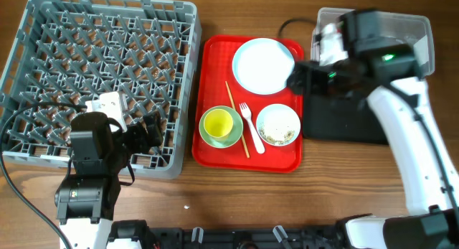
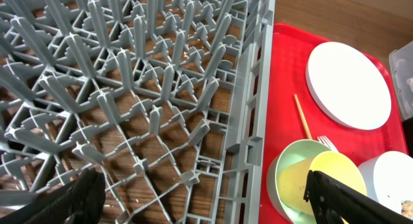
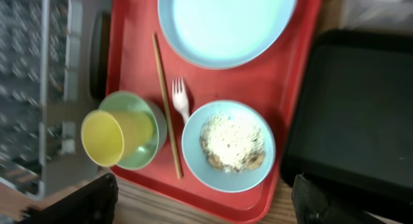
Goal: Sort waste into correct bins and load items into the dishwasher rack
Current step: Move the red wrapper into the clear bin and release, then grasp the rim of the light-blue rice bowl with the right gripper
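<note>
A red tray (image 1: 215,91) of smooth plastic lies on the wooden bench (image 1: 323,199). On it a round, flat, pale blue plate (image 1: 263,65) fills the far half. At the near right sits a pale blue bowl (image 1: 281,115) holding whitish, grainy rice scraps (image 3: 232,140). At the near left a yellow cup (image 3: 106,137) sits in a pale green bowl (image 3: 132,100). A white plastic fork (image 1: 251,123) and a thin wooden chopstick (image 1: 237,120) lie between them.

Left of the tray is the grey pegged dishwasher rack (image 1: 100,77), with wood showing through its grid. A matte black tray (image 1: 344,123) lies just right, and a clear tub (image 1: 423,41), its contents hidden, sits beyond that.

The left gripper (image 1: 147,134) hangs over the rack's near edge, spread wide and holding nothing. The right gripper (image 1: 297,73), above the tray's right side, is likewise wide and holds nothing.
</note>
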### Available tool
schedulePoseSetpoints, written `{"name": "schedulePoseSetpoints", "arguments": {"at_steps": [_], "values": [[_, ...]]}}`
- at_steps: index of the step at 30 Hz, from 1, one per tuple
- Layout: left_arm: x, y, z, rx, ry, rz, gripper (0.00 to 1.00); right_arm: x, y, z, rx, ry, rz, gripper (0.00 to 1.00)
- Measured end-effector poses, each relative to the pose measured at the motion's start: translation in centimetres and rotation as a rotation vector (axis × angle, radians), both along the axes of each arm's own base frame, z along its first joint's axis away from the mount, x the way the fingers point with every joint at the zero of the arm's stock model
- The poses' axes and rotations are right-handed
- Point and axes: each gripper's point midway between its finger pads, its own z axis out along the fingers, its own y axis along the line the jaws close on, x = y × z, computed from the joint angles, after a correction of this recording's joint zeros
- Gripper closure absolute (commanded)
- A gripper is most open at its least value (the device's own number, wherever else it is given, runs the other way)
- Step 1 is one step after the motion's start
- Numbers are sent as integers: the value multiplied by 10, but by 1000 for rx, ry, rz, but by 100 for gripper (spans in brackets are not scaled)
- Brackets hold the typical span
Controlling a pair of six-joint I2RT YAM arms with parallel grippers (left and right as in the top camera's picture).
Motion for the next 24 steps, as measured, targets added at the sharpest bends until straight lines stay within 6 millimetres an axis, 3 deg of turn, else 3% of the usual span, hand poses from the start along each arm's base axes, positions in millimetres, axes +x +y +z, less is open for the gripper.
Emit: {"name": "schedulePoseSetpoints", "arguments": {"at_steps": [4,6,10,12,15,16,18,21,24], "values": [[0,0,0,0,2,0,0,-14,42,-46,-88,30,16,20],[-1,0,-1,0,4,-1,0,-19,64,-85,-123,100,-5,21],[-1,0,-1,0,4,0,0,-15,83,-136,-159,191,-78,23],[-1,0,-1,0,4,0,0,-15,85,-160,-174,247,-142,32],[-1,0,-1,0,4,0,0,-6,90,-177,-163,257,-201,49],[-1,0,-1,0,4,0,0,-3,91,-179,-159,254,-219,49],[-1,0,-1,0,4,0,0,-2,89,-180,-164,250,-246,55],[-1,0,-1,0,4,0,0,-1,87,-182,-168,253,-279,74],[-1,0,-1,0,4,0,0,0,87,-182,-167,254,-298,81]]}}
